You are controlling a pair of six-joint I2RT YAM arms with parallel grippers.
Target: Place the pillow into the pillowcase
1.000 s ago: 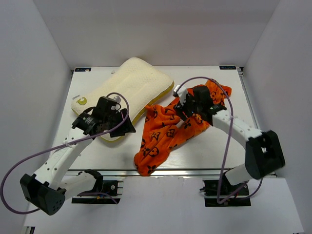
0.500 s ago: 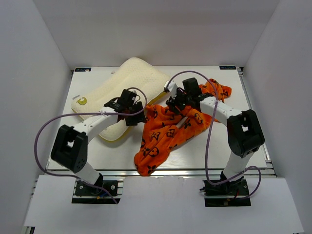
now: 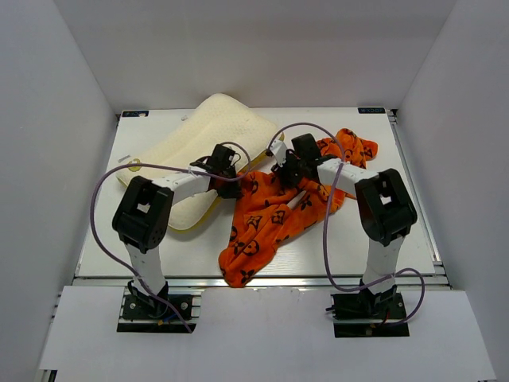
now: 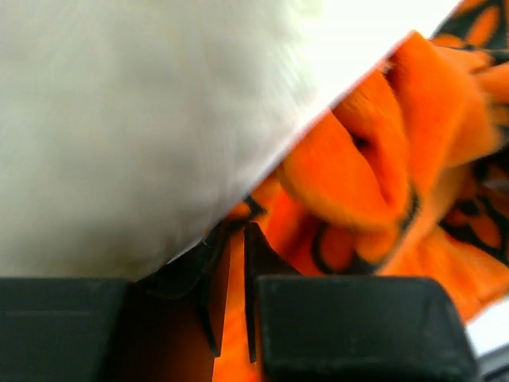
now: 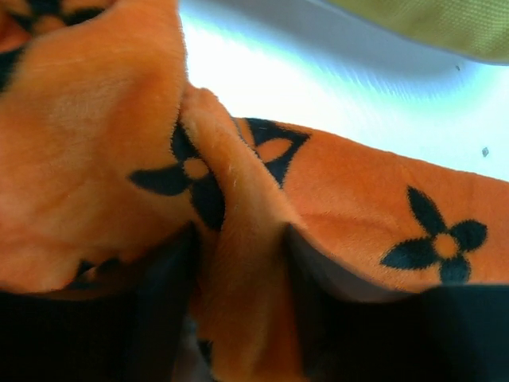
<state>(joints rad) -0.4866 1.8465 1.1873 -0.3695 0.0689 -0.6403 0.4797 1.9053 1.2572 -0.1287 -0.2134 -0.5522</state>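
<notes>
My left claw (image 4: 232, 239) all but closed, thin edge of plush orange pillowcase (image 3: 274, 219) nipped between its dark fingers, my right claw (image 5: 238, 239) closing around a fuzzy flower-printed fold, thick cream contoured foam pillow (image 3: 199, 151) far left, pillowcase crumpled against its right edge, white table (image 3: 358, 239)

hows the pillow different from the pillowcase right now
The pillow is plain cream and thick, holding its contoured shape; the pillowcase is bright orange with black motifs, limp and crumpled. The pillow lies at the back left, while the pillowcase spreads from the centre toward the near edge. Both rest on the white table, side by side.
</notes>
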